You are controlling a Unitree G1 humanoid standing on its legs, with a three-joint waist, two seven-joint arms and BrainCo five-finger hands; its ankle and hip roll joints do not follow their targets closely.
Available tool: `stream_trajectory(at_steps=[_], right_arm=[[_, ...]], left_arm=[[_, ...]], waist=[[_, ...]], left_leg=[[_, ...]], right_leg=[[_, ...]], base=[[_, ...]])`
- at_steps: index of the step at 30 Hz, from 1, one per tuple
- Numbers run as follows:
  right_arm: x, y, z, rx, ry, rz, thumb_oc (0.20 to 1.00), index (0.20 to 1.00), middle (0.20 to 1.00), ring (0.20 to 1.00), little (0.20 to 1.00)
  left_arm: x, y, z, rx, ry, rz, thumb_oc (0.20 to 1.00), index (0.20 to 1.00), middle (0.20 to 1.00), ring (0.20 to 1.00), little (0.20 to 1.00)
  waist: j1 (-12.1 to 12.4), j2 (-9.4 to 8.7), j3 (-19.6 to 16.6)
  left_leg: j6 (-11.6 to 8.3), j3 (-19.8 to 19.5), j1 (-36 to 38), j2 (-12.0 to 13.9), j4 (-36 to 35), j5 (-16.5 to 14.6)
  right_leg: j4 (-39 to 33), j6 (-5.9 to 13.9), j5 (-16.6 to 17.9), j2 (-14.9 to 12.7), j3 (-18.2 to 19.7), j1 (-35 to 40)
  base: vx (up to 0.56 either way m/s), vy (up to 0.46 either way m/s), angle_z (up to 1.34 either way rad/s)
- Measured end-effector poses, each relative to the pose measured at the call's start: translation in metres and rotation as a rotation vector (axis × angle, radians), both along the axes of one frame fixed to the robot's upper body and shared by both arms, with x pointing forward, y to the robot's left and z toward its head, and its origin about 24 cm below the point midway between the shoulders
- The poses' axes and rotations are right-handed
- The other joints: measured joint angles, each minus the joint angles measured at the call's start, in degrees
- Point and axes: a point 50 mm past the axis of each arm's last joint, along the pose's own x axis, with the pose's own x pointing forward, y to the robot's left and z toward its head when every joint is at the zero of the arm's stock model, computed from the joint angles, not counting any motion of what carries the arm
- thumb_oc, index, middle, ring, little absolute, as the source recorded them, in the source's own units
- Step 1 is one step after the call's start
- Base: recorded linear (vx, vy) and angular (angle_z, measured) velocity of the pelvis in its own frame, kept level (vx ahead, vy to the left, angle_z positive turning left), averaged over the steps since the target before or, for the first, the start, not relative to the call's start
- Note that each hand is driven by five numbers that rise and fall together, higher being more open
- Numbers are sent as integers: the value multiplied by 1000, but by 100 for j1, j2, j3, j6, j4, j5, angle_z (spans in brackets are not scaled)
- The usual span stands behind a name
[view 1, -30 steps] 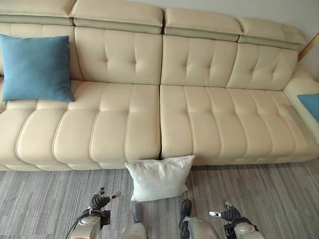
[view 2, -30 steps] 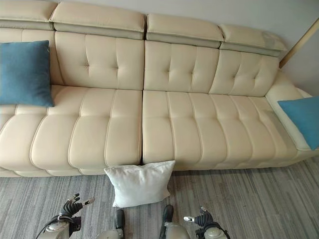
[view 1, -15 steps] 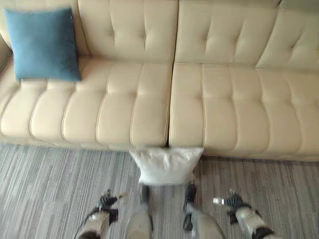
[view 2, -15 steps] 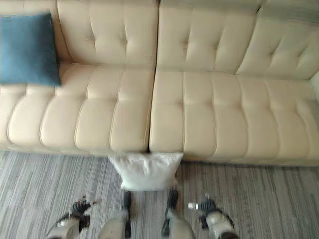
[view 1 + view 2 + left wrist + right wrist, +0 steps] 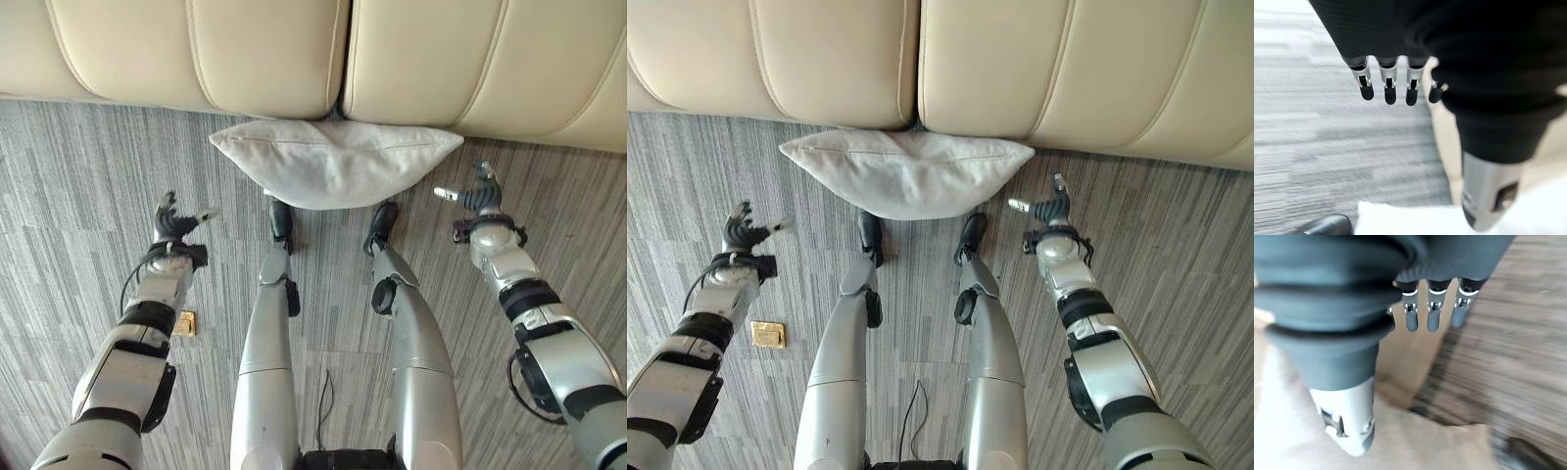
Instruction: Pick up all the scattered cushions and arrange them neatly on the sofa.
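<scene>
Grey striped carpet (image 5: 88,147) before the cream sofa (image 5: 265,54) | white cushion (image 5: 333,162) on the floor, leaning against the sofa base | left hand (image 5: 174,223) and right hand (image 5: 478,196) flank it, fingers loosely extended, empty | bring both in level, grip opposite edges, lift together.

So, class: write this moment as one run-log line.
white cushion: on carpet, against sofa base | left hand: open, beside cushion, empty | right hand: open, beside cushion, empty | next, likely: grasp cushion
</scene>
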Motion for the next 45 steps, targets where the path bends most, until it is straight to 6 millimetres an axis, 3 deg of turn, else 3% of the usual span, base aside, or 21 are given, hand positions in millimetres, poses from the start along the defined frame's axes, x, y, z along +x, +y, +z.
stream_trajectory(at_steps=[1, 6, 8, 13, 16, 19, 20, 21, 22, 28, 32, 34, 35, 36, 37, 38, 42, 45], right_arm=[[2, 6, 13, 10, -48, 18, 1000, 1000, 1000, 1000, 1000], [-3, 24, 37, 16, -170, 63, 1000, 1000, 1000, 1000, 1000], [-7, 49, 48, 78, -250, 129, 1000, 1000, 1000, 1000, 1000], [-16, 72, 40, 200, -294, 222, 1000, 1000, 1000, 1000, 1000], [-21, 82, 42, 450, -342, 330, 1000, 1000, 1000, 1000, 1000], [-22, 76, 40, 684, -378, 421, 1000, 1000, 1000, 1000, 1000], [-24, 74, 41, 738, -396, 450, 1000, 1000, 1000, 1000, 1000], [-26, 71, 39, 782, -406, 471, 1000, 1000, 1000, 1000, 1000], [-27, 70, 37, 811, -411, 496, 200, 200, 200, 200, 200], [-28, 60, 14, 882, -367, 511, 200, 200, 200, 200, 200], [-32, 61, -5, 966, -342, 511, 200, 200, 200, 200, 200], [-34, 63, -16, 1019, -322, 501, 200, 200, 200, 200, 200], [-37, 64, -29, 1035, -294, 485, 200, 200, 200, 200, 200], [-44, 63, -53, 1067, -251, 452, 200, 200, 200, 200, 200], [-49, 63, -65, 1088, -227, 434, 200, 200, 200, 200, 200], [-50, 62, -69, 1094, -219, 426, 200, 200, 200, 200, 200], [-52, 60, -73, 1092, -218, 416, 200, 200, 200, 200, 200], [-61, 60, -90, 1043, -150, 393, 200, 200, 200, 200, 200]], left_arm=[[5, -6, 16, 3, -55, -20, 1000, 1000, 1000, 1000, 1000], [11, -46, 68, 27, -266, -142, 1000, 1000, 1000, 1000, 1000], [14, -61, 84, 5, -333, -155, 1000, 1000, 1000, 1000, 1000], [9, -90, 88, -27, -405, -203, 1000, 1000, 1000, 1000, 1000], [-1, -117, 92, -103, -470, -280, 1000, 1000, 1000, 1000, 1000], [-8, -128, 98, -189, -513, -332, 1000, 1000, 1000, 1000, 1000], [-10, -129, 98, -218, -522, -342, 715, 715, 715, 715, 715], [-10, -128, 98, -224, -526, -345, 470, 470, 470, 470, 470], [-10, -128, 96, -233, -523, -346, 200, 200, 200, 200, 200], [-11, -127, 76, -300, -471, -363, 200, 200, 200, 200, 200], [-12, -132, 64, -340, -435, -376, 200, 200, 200, 200, 200], [-12, -133, 61, -347, -426, -380, 200, 200, 200, 200, 200], [-14, -133, 50, -356, -399, -377, 200, 200, 200, 200, 200], [-18, -134, 29, -378, -347, -371, 200, 200, 200, 200, 200], [-21, -135, 20, -390, -322, -366, 200, 200, 200, 200, 200], [-22, -136, 17, -391, -313, -368, 200, 200, 200, 200, 200], [-25, -136, 6, -390, -280, -370, 200, 200, 200, 200, 200], [-31, -132, -12, -390, -228, -359, 200, 200, 200, 200, 200]], waist=[[-14, -2, 2], [-55, -11, -5], [-172, -12, -6], [-180, -12, -9], [-136, -21, -29], [-128, -21, -29], [-118, -21, -29], [-109, -20, -29], [-110, -20, -30], [-113, -15, -33], [-123, -11, -128], [-146, -20, -169], [-158, 3, -457], [-172, -9, -1137], [-159, -12, -1394], [-173, -19, -1433], [-181, -15, -1441], [-166, -15, -1405]], left_leg=[[0, -13, -161, 10, 62, 5], [13, -26, -607, -3, 334, -23], [21, -76, -944, -29, 523, -32], [34, -122, -1194, -90, 711, -67], [115, -117, -1436, -129, 944, -168], [93, -123, -1606, -199, 1133, -183], [79, -143, -1651, -198, 1252, -221], [90, -150, -1690, -197, 1343, -263], [81, -147, -1725, -201, 1442, -285], [111, -127, -1604, -186, 1732, -399], [118, -128, -1099, -218, 1343, -395], [100, -151, -614, -294, 759, -239], [102, -151, -608, -310, 547, -201], [59, -158, -813, -341, 334, -133], [85, -176, -795, -356, 221, 62], [121, -177, -687, -372, 150, 96], [78, -163, -320, -447, -104, 199], [79, -151, 355, -476, -456, 272]], right_leg=[[23, -5, 19, 7, 3, -134], [337, -24, -43, -45, 57, -617], [536, -10, -77, -83, 61, -941], [809, 7, -196, -178, 79, -1228], [1040, -50, -329, -239, 156, -1490], [1357, -6, -387, -306, 211, -1689], [1434, 7, -415, -311, 216, -1725], [1502, -61, -490, -319, 224, -1758], [1631, -58, -519, -332, 240, -1792], [1845, -63, -596, -382, 346, -1680], [1583, 1, -552, -363, 347, -1203], [1135, 77, -480, -306, 354, -771], [950, 129, -439, -257, 381, -783], [757, 171, -346, -231, 381, -1010], [662, 172, -238, -177, 392, -993], [623, 255, -171, -181, 390, -889], [444, 202, -118, -203, 399, -551], [170, 228, -72, -193, 368, 97]], base=[[25, 12, -3], [0, 0, 0], [4, 5, 2], [-3, 9, 6], [1, -10, 4], [14, 1, 8], [4, 5, 4], [0, 0, 0], [0, 0, 0], [0, -1, -1], [-50, -18, 5], [-72, 1, 10], [-65, 3, 7], [-55, -1, 0], [-51, -6, 1], [-38, -7, 2], [-40, -20, 6], [-14, -10, 3]])
